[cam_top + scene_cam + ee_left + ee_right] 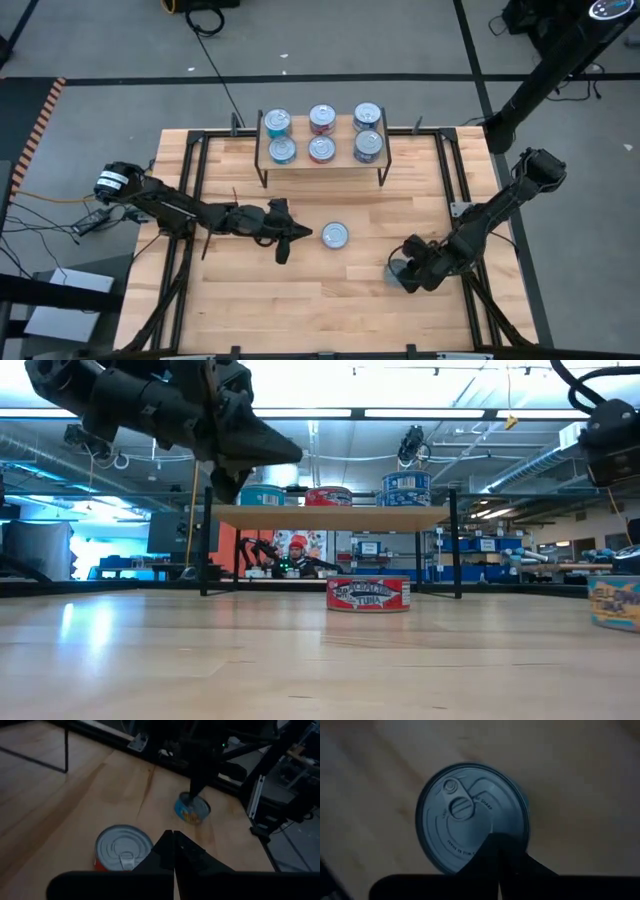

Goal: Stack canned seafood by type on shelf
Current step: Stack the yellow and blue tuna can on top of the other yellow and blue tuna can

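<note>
Both pincers have their fingers pressed together, holding nothing. Left gripper (288,238) hangs above the middle of the wooden table (250,300), its closed tips just beside a lone red-labelled tin (335,236) that lies in the open, in front of the shelf (322,163). Right gripper (408,270) sits low near the table's right edge, directly over a blue-labelled tin (398,272); from its wrist camera the closed fingers (497,855) overlap the rim of that tin's silver lid, though whether they touch it cannot be told.

On the shelf, a light plank on thin black legs at the back of the table, six tins (321,134) stand in two rows of three: light blue labels at the left, red in the middle, dark blue at the right. From table height the right-hand spot shows two tins stacked.

The tabletop is pale butcher-block wood, crossed by black metal frame rails that run along its sides and back. Around it the floor is grey, marked with dark tape lines, and cables trail across it on the left and at the top. Beyond the table, the level view looks into a large workshop with ceiling strip lights, exposed ducts, shelving and blue bins, and a person in a red cap (297,544) seated far behind the shelf.
</note>
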### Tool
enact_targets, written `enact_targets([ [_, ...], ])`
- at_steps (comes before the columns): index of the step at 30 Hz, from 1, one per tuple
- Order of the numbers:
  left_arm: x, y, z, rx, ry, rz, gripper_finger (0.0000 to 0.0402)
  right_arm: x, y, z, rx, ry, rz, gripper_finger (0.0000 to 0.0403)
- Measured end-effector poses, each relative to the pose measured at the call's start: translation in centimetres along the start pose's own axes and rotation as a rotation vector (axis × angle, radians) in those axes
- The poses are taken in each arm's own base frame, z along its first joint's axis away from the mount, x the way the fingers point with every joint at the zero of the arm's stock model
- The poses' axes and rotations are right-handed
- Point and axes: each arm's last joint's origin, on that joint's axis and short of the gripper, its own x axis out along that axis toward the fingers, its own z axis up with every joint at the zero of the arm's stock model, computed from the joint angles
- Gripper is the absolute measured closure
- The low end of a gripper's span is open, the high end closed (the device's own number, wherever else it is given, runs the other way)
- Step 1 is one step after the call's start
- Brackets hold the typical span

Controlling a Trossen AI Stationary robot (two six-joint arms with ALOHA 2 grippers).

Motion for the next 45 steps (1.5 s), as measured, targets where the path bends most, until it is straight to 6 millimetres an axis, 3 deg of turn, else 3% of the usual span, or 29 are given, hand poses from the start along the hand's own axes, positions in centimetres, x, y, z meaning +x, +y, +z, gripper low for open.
enact_targets([
  [5,0.3,-0.1,0.0,0.015,0.007,0.001,0.0401,0.5,1.3,0.1,-0.045,0.006,0.066,0.0401],
  [14,1.0,0.3,-1.0,0.011,0.042,0.018,0.0401,-2.6,3.9,0.6,-0.146,0.019,0.060,0.0399],
  [29,1.0,0.3,-1.1,0.015,0.053,0.005,0.0401,-2.7,1.5,0.5,-0.002,0.044,-0.184,0.0395],
  [45,1.0,0.3,-1.1,0.014,0.053,0.005,0.0401,1.3,0.7,-0.2,0.108,0.049,0.105,0.0395],
])
